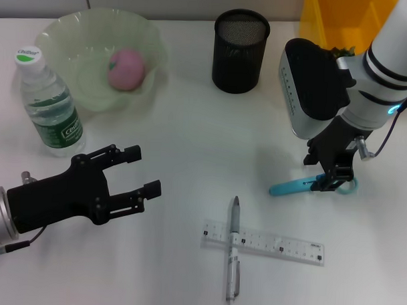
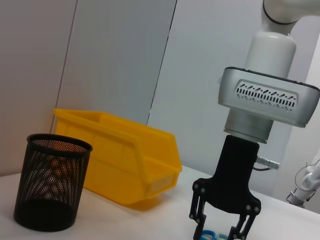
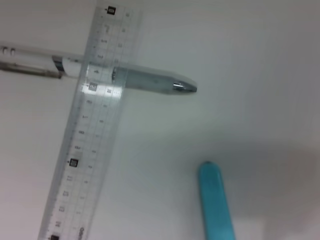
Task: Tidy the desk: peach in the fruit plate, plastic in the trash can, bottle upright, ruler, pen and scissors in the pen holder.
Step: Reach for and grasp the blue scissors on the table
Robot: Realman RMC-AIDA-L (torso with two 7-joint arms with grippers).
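At right of the head view, the right pincer (image 1: pixel 331 176) is closing around the blue scissors' (image 1: pixel 297 186) handle, not yet gripping it. Lifting by the handle risks the scissors swinging and missing the mesh pen holder (image 1: pixel 240 51). The left pincer (image 1: pixel 132 177) is hovering wide open at lower left.

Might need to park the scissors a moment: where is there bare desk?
Bare patch mid-desk, bordered by plate, pen holder, scissors and pen. Also bare below the left gripper. Crowded: ruler crossing the pen, and the bottle beside the plate. The right gripper is at the scissors.

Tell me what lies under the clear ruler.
The pen lies crosswise under the ruler, visible through the clear plastic; the rest is bare table. Nothing else shows.
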